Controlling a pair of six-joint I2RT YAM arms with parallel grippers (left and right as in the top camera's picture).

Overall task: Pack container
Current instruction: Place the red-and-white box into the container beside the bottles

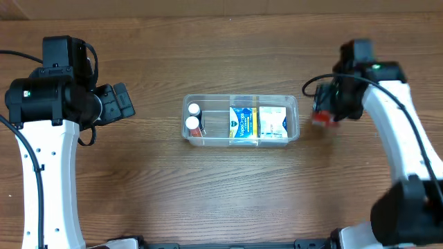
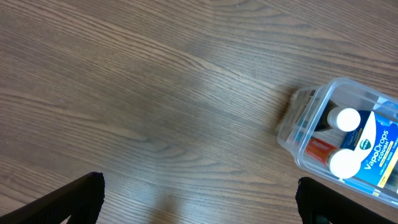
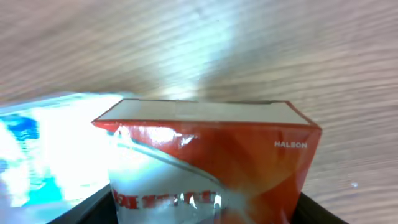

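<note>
Beside the right end of the container [image 1: 216, 123], the right gripper [image 1: 322, 111] holds a red box [image 3: 205, 155].
Its fingers are closed on the box, likely to carry it over the rim; the box is off the table [image 1: 138, 187]. The container sits mid-table with two white-capped bottles [image 1: 193, 117], a blue and yellow box [image 1: 242, 122] and a white box [image 1: 273, 122] inside. The left gripper [image 1: 123, 102] hangs wide open and empty on the far side, out of the way.
</note>
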